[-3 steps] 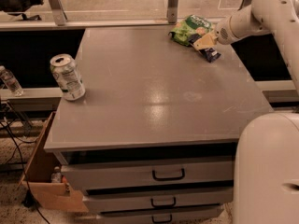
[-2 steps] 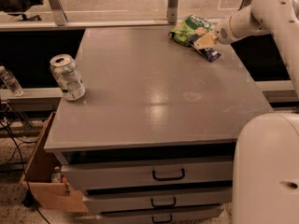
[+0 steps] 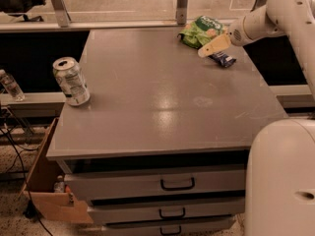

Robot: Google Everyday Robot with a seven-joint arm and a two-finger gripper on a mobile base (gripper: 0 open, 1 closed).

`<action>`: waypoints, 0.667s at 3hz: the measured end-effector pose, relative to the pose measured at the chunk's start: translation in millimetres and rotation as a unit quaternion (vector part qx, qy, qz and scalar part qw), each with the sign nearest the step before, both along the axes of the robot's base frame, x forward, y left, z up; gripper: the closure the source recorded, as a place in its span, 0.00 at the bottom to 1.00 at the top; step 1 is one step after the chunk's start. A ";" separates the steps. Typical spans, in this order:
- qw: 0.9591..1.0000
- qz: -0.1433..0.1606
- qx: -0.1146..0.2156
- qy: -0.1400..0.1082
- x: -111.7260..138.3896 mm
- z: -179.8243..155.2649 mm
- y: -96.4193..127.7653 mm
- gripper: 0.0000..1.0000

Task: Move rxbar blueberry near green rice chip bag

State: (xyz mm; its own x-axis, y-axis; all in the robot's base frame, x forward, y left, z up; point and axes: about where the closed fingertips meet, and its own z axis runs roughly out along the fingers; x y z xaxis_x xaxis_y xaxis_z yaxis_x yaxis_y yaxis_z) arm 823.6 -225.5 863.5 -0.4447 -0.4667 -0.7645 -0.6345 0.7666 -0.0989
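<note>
Placement looks near done: rxbar blueberry (image 3: 224, 59) lies just beside green rice chip bag (image 3: 201, 31). Arm's gripper (image 3: 212, 46) sits close over rxbar blueberry; it is open, not gripping. Best exit: rise straight up, no sideways drag into bag.

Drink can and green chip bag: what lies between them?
Only bare tabletop separates can and bag, per the camera view. The gripper hangs by the bag and the blue bar.

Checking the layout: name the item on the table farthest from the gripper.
The silver drink can, upright near the table edge at the view's left. The green rice chip bag and rxbar blueberry lie beside the gripper.
</note>
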 end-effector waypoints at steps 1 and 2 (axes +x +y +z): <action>1.000 -0.005 0.015 -0.017 -21.3 20.6 -28.4 0.00; 0.997 -0.015 0.051 -0.050 -61.9 51.2 -76.6 0.00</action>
State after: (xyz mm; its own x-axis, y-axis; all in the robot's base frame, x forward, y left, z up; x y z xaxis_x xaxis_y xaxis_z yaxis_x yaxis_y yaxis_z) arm 761.8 -302.1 914.7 -0.3764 -0.3710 -0.8489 -0.6014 0.7948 -0.0807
